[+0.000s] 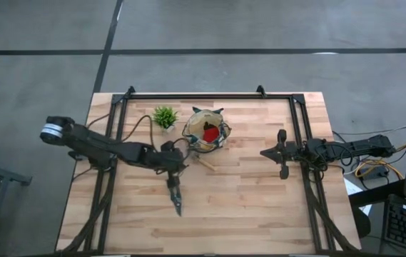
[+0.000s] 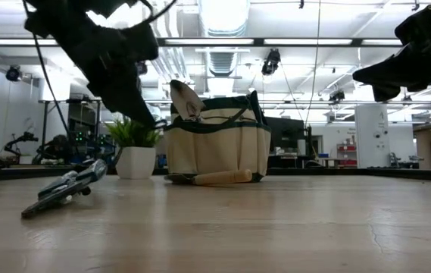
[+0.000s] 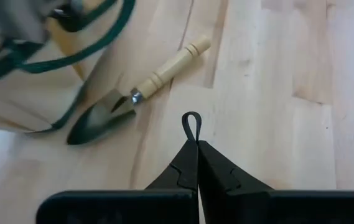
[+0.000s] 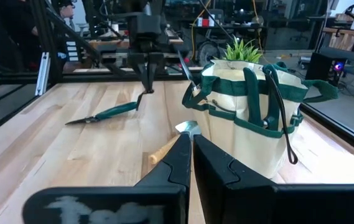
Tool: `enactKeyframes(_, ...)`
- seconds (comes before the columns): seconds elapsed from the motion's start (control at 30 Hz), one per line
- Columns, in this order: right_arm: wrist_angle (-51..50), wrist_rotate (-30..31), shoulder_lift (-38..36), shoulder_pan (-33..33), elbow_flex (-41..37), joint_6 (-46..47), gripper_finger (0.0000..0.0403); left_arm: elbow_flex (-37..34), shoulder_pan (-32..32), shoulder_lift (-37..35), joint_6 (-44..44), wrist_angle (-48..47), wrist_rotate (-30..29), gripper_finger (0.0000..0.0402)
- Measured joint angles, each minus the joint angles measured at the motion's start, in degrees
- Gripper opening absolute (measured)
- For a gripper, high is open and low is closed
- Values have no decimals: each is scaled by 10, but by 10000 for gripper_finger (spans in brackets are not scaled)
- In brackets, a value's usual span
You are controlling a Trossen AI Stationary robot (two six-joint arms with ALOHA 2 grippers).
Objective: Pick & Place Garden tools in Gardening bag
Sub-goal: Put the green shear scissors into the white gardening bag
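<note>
Shears (image 1: 176, 198), tilted, tips toward table's near edge

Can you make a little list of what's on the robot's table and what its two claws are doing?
bag: tan gardening bag, upright
inside bag: bagged trowel, red item
on table: loose trowel beside bag
potted plant: next to bag
left gripper: shut on pruning shears, tilted tip-down
right gripper: shut, empty, apart from bag

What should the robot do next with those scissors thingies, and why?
Probably lift them. The jaws of the left gripper are shut on one end of the pruning shears, whose tip rests on the table, and the gardening bag stands nearby.
</note>
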Motion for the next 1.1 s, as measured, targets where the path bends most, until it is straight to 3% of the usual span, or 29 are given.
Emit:
enactKeyframes(0.4, 0, 0, 0, 0, 0, 0, 13, -75, -5, -107, 7, 74, -30, 0)
enactKeyframes(1.1, 0, 0, 0, 0, 0, 0, 13, -95, -5, -239, 61, 82, -65, 0)
